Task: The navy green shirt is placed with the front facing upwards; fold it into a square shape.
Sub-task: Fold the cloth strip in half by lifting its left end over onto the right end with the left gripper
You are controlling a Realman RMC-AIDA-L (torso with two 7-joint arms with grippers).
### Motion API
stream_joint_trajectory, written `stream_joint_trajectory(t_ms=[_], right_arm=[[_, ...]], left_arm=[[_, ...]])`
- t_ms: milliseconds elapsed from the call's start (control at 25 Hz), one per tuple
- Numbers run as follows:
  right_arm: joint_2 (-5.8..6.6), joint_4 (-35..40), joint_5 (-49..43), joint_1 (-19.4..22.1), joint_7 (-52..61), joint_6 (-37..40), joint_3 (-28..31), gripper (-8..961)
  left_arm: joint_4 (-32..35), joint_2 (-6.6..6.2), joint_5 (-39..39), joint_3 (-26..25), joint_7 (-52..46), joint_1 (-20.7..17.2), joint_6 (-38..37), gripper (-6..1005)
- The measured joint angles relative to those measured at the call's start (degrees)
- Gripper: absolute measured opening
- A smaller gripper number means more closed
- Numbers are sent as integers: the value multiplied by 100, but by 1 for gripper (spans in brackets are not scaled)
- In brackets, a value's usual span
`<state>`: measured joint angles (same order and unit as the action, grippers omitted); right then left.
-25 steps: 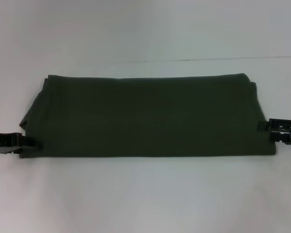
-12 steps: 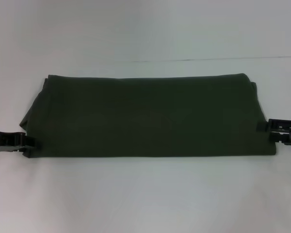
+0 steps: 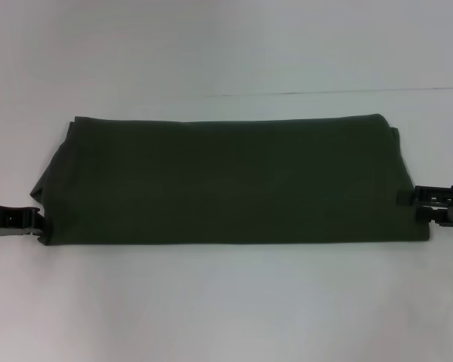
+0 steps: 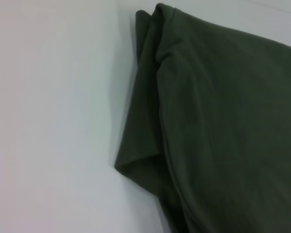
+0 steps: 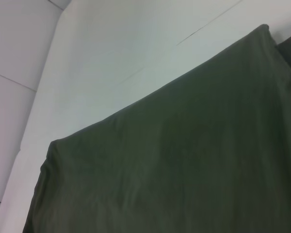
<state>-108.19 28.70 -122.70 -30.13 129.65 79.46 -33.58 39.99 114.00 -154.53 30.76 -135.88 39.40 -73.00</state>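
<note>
Dark green shirt (image 3: 226, 181) lying flat on the white table (image 3: 226, 317) as a long folded band. Left gripper (image 3: 32, 220), since a moment ago, still in place at the shirt's left edge; right gripper (image 3: 421, 204) unmoved at the right edge. Left finger spread impossible to tell, right fingers open. Whether the left end is gripped can't be told either; probably the crosswise fold into a square is to come.

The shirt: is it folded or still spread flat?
Folded. The shirt lies as a long plain band on the table, no print or collar showing; the left wrist view shows stacked layers at its end.
</note>
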Motion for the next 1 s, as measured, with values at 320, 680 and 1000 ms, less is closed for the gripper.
stream_joint_trajectory(t_ms=[320, 680, 1000], right_arm=[[0, 3, 0, -11, 7, 9, 0, 795], [0, 5, 0, -21, 34, 9, -71, 795], [0, 5, 0, -26, 34, 8, -144, 795]], left_arm=[[2, -2, -21, 88, -43, 11, 13, 4], [38, -19, -61, 86, -193, 59, -116, 103], [134, -11, -83, 75, -248, 31, -88, 266]])
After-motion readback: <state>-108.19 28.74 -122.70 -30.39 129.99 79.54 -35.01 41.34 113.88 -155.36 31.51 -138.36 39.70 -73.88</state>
